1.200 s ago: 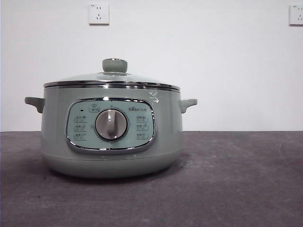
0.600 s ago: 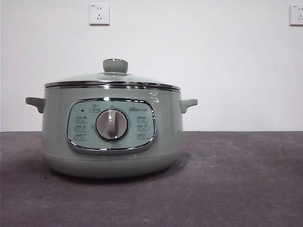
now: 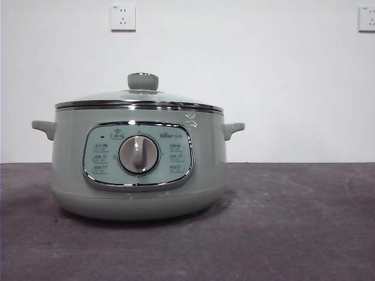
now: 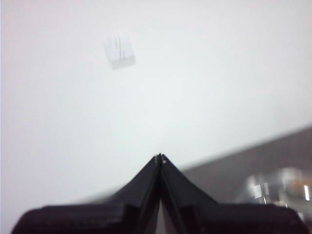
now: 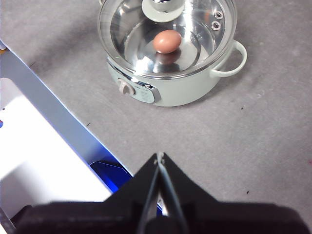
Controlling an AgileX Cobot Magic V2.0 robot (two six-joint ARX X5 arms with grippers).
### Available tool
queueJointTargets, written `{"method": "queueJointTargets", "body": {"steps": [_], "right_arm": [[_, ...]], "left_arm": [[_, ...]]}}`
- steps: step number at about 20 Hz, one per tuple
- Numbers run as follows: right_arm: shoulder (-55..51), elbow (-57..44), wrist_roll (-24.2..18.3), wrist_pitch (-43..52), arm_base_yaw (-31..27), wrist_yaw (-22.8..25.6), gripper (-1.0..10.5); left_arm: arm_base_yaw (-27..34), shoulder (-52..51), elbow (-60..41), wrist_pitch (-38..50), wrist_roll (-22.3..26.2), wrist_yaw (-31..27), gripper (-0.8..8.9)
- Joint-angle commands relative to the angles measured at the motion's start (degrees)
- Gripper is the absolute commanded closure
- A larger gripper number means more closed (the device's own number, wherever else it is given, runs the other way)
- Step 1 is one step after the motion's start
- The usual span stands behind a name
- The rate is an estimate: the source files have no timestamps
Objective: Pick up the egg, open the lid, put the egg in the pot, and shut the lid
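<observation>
The sage-green pot (image 3: 138, 170) stands on the dark table, left of centre in the front view, its dial facing the camera. The glass lid (image 3: 138, 99) rests shut on its rim, knob on top. Through the lid, the right wrist view shows the brown egg (image 5: 166, 41) lying inside the pot (image 5: 170, 90). My right gripper (image 5: 159, 157) hangs shut and empty high above the table, well clear of the pot. My left gripper (image 4: 159, 157) is shut too, holding nothing and facing the white wall; a blurred bit of the lid (image 4: 278, 187) shows off to its side.
A white and blue structure (image 5: 44, 156) lies along the table's edge beneath my right gripper. Two wall sockets (image 3: 122, 17) sit high on the white wall behind the pot. Bare grey table (image 3: 293, 222) stretches to the right of the pot.
</observation>
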Motion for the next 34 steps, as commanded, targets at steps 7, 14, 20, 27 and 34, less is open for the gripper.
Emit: {"method": "queueJointTargets", "body": {"steps": [7,14,20,27,34], "right_arm": [[-0.31,0.09,0.57,0.46,0.02,0.07,9.5],[-0.42,0.09,0.57,0.46,0.02,0.07,9.5],[-0.44,0.09,0.57,0.46,0.02,0.07,9.5],[-0.59,0.09,0.57,0.46,0.02,0.09,9.5],[-0.66,0.09,0.57,0.46,0.02,0.09,9.5]], "left_arm": [[2.38,-15.65,-27.08,0.74,0.26,-0.44,8.17],[2.64,-18.8,-33.68,0.85,-2.6,-2.82,8.17],[2.62,-18.8,-35.58,-1.7,-9.94,-2.45,8.17],[2.62,-18.8,-35.58,-1.88,-10.23,-2.8,8.17],[2.62,-18.8,-35.58,-1.88,-10.23,-2.8,8.17]]}}
